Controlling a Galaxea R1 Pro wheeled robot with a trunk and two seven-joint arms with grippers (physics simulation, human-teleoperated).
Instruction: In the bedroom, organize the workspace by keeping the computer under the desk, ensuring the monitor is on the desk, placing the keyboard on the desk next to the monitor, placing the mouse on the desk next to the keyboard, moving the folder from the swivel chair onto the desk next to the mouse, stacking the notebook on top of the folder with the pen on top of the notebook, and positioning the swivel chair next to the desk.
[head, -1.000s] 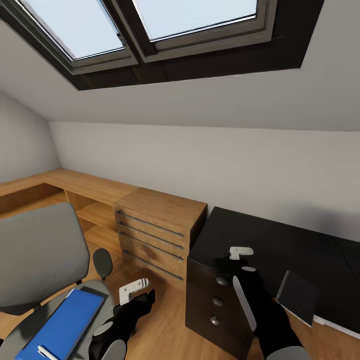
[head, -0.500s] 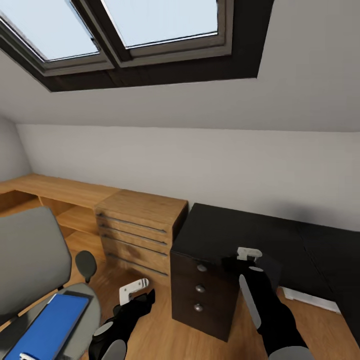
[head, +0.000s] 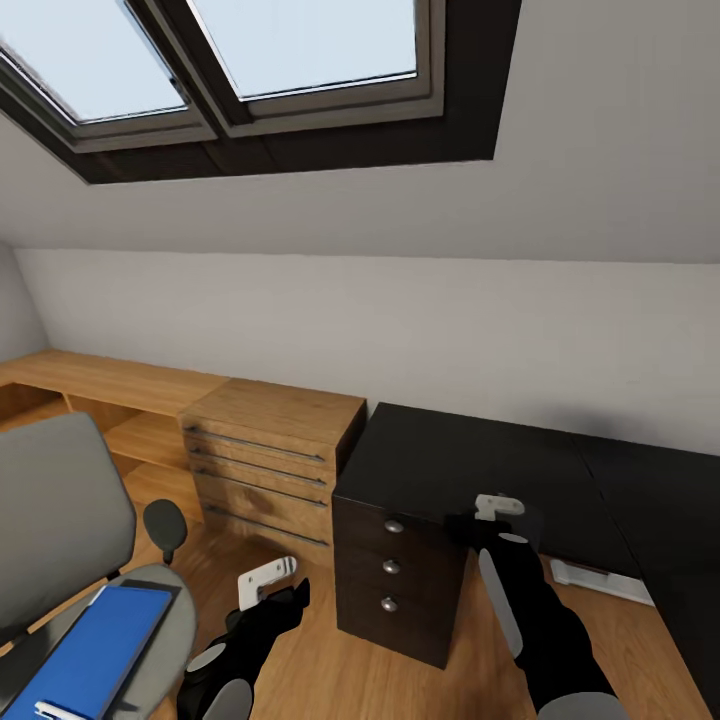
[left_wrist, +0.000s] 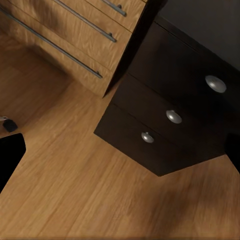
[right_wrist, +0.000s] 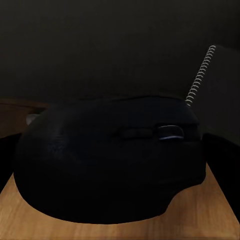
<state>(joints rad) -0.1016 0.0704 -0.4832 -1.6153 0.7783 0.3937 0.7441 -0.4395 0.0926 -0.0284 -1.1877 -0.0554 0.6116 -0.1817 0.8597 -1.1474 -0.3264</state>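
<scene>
My right gripper (head: 468, 524) is shut on the dark grey mouse (right_wrist: 110, 165), held in front of the black desk (head: 470, 455), above the wooden floor. Just behind the mouse stands the notebook (right_wrist: 200, 72), its spiral binding showing. The swivel chair (head: 55, 520) is at the lower left with the bright blue folder (head: 85, 655) flat on its seat. The white pen (head: 55, 711) lies on the folder's near end. My left gripper (head: 292, 596) hangs open over the floor, to the right of the chair.
A black three-drawer unit (head: 395, 580) stands under the desk's left end. A light wooden drawer chest (head: 265, 450) and low wooden shelving (head: 100, 385) run along the wall to its left. A pale strip (head: 590, 580) lies under the desk edge. Skylights (head: 250, 50) sit overhead.
The whole view has swung right, so chair, chest and desk sit further left in the picture. Both arms keep their pose, the right one still holding the mouse.
</scene>
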